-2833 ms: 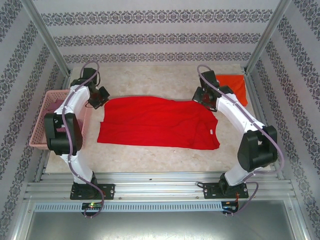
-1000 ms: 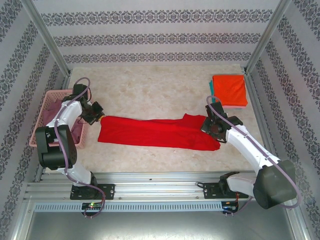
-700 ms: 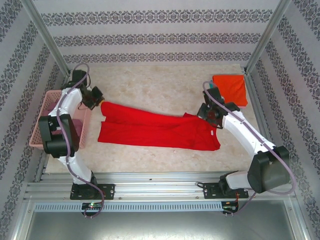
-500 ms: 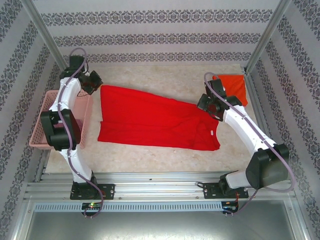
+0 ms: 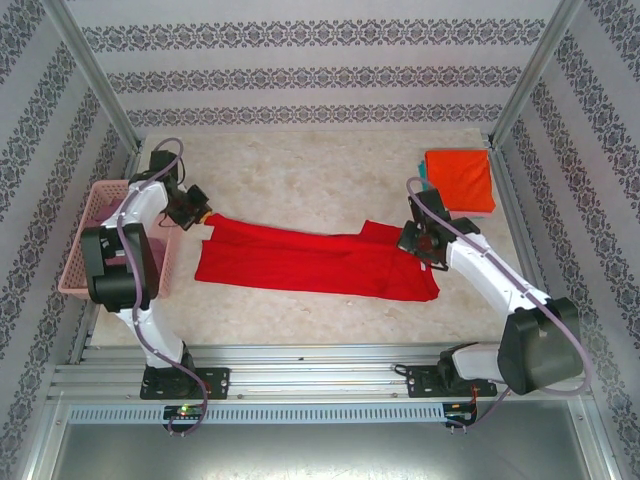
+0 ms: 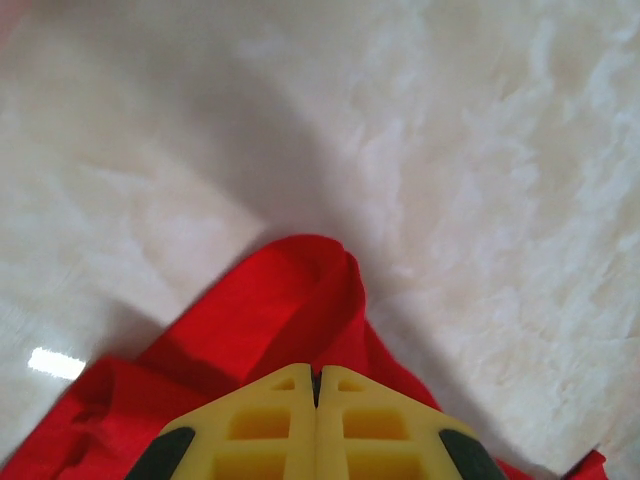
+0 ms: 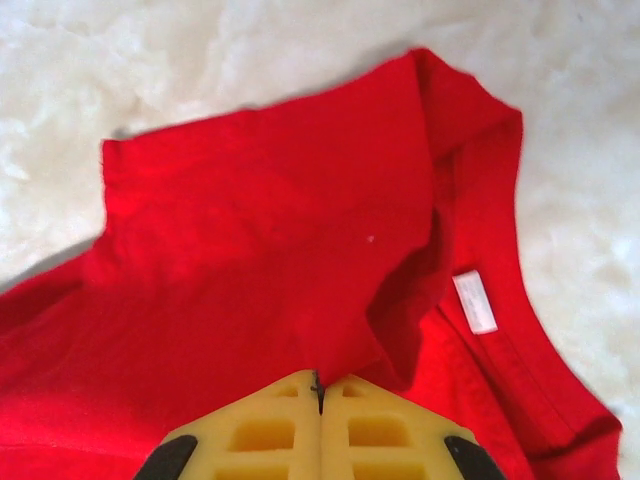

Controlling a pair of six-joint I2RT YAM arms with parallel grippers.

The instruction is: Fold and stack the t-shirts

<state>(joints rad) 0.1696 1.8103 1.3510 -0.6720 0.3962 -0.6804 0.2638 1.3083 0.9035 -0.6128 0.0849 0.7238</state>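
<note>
- Both grippers have pulled back toward the near edge vs 0.5 s ago. The far edge of the red t-shirt [image 5: 310, 265] came along, so the cloth went from a wide spread to a narrow band.
- Left gripper [image 5: 203, 214] sits at the band's far-left corner, near the pink basket [image 5: 80, 255] but not touching it.
- Left wrist cam: yellow fingers [image 6: 270, 425] are pressed together w/ no gap. Red cloth rises into the seam as a peaked fold, so it's pinching the shirt. Marble-look table [image 5: 320, 170] lies bare beyond the fold.
- Right gripper [image 5: 420, 248] is at the band's far-right end, by the collar.
- Right wrist cam: fingers also pressed flat together, w/ red cloth bunched up into them, so it's pinching too. White neck label [image 7: 475, 302] shows just right of the pinch, inside the collar opening.
- Red shirt pos: mid-table, long axis left-right, near edge flat on the table. Looks doubled over lengthwise, w/ a raised flap near the right end.
- Orange t-shirt [image 5: 460, 180] is folded square at the far-right corner, apart from the red one.
- Teal t-shirt [image 5: 422, 173] lies under the orange one, w/ a thin strip showing at its left edge.
- Basket is at the table's left edge beside the left arm; can't tell its contents.
</note>
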